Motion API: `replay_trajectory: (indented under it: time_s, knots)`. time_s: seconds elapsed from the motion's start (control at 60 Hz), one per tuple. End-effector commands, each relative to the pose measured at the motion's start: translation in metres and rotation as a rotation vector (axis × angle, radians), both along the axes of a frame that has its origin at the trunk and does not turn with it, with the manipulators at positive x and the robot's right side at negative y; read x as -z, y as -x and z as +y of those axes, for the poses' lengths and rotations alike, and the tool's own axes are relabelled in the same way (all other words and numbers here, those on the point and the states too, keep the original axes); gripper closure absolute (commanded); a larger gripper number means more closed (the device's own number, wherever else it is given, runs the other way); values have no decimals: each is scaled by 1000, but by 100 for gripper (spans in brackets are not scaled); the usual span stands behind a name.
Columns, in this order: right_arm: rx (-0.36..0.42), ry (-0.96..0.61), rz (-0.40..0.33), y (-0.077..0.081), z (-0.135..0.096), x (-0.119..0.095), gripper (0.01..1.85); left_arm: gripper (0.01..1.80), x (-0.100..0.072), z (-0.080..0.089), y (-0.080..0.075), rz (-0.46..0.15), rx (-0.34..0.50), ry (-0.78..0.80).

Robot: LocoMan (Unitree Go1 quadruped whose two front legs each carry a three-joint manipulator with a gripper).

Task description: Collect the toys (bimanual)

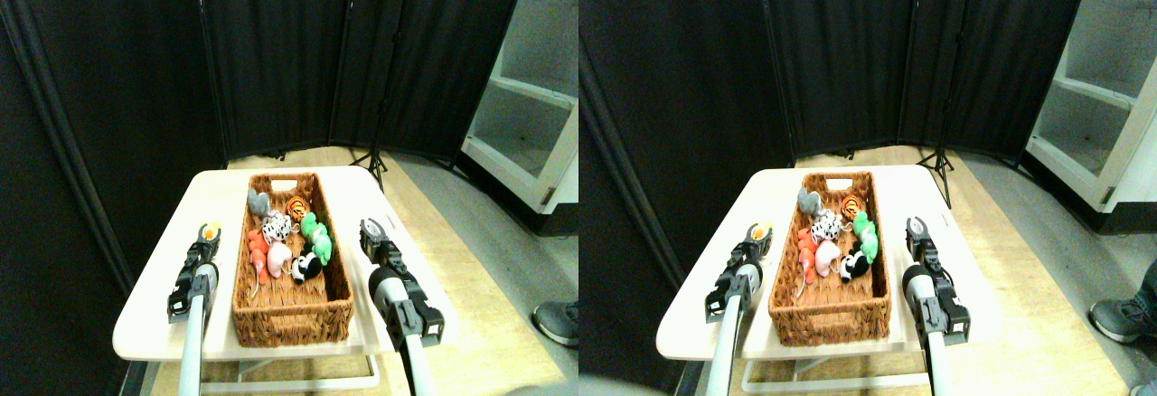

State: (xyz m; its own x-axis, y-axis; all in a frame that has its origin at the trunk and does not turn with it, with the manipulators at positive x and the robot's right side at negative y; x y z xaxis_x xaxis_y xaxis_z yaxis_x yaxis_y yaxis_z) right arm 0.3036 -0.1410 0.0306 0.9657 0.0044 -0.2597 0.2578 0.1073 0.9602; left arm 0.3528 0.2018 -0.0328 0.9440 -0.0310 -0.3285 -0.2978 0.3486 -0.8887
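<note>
left gripper (208, 236) grasps yellow toy (211, 230) beside basket (291, 324); right gripper (370, 231) released near table edge (411, 278).

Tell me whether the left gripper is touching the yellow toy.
Touching: the stereo pair view shows the yellow toy sitting right at the tip of the left gripper, with no gap visible.

One wide-angle stereo pair looks forward and down from above, both halves sharing the table (217, 188).

You've got bright overhead light blowing out the white table (163, 297); black curtains (271, 52) read near-featureless, edges bow from wide-angle distortion, overall soft.
</note>
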Motion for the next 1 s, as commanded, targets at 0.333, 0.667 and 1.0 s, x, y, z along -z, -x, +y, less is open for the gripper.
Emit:
replay_trajectory:
  time_s: [0.333, 0.667, 1.0]
  knots:
    - [-2, -20, -56, -2, 0, -10, 185, 180, -92, -31, 11, -167, 169, -17]
    - [-17, 0, -66, 3, -1, -11, 185, 180, -132, -68, 10, -189, 255, 27]
    - [-19, -1, -80, 6, -5, -11, 185, 180, -152, -114, 10, -188, 326, 112]
